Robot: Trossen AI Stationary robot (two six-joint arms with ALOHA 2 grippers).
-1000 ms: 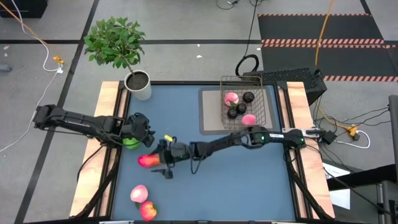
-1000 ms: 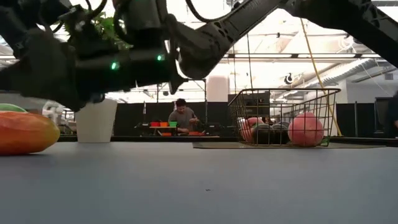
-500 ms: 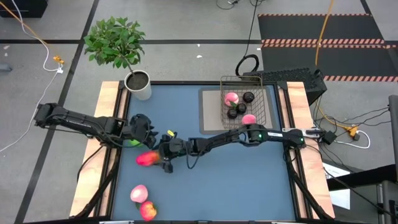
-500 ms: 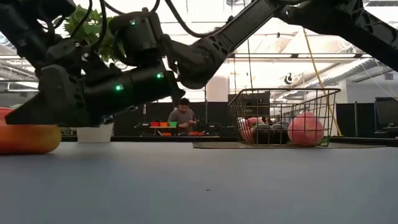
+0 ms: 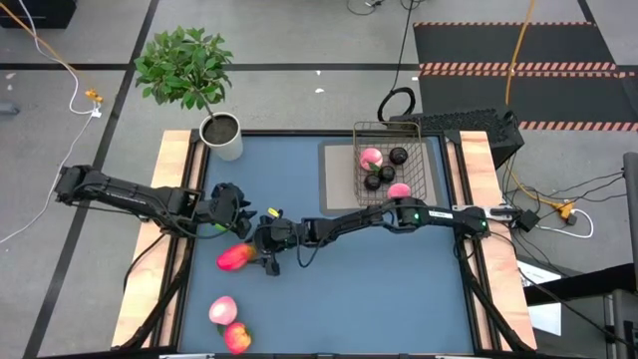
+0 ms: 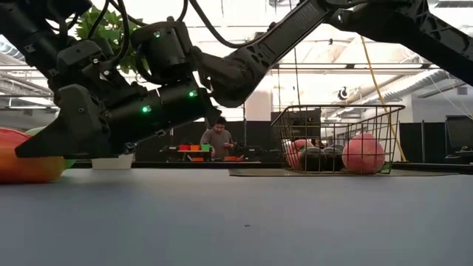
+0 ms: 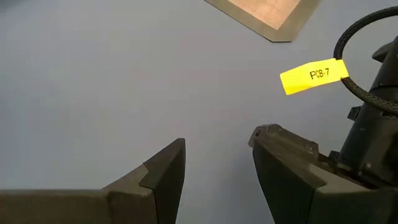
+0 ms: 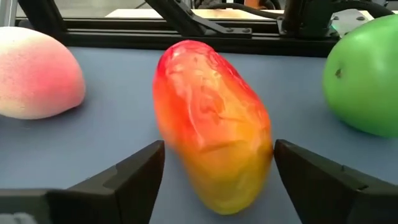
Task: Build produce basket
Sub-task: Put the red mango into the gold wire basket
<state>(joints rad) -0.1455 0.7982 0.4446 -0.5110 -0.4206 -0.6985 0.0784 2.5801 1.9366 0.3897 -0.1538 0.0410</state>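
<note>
Task partly done, by the look of it. Going left to right across the table in the high view:

- Pot (image 5: 225,137) with plant at the far left corner; not part of the job.
- Two pink-red fruits (image 5: 228,324) at the near left edge, touching each other, not yet collected.
- Green apple (image 5: 211,227) near the left edge, mostly hidden under the left arm; clear in the right wrist view (image 8: 365,76), just beside the mango.
- Red-orange mango (image 5: 235,257) loose on the table, left of centre.
- Basket (image 5: 391,166) at the far right on a tan mat (image 5: 336,179). Inside: two pink peaches and three dark balls.

So five pieces are in, and at least four are left out.

Left gripper (image 7: 214,165): over the apple at the left edge. Its wrist view shows the fingers partly apart with bare table between them. Nothing held.

Right gripper (image 8: 214,168): arm stretched across from the right, low at the mango. Fingers spread wide either side of the mango (image 8: 211,124); a small gap shows at the left finger, the right one is at or very near the skin. Straddling it, not yet clamped. The low view (image 6: 33,144) puts the fingertips level with the mango, which lies on the table.
</note>
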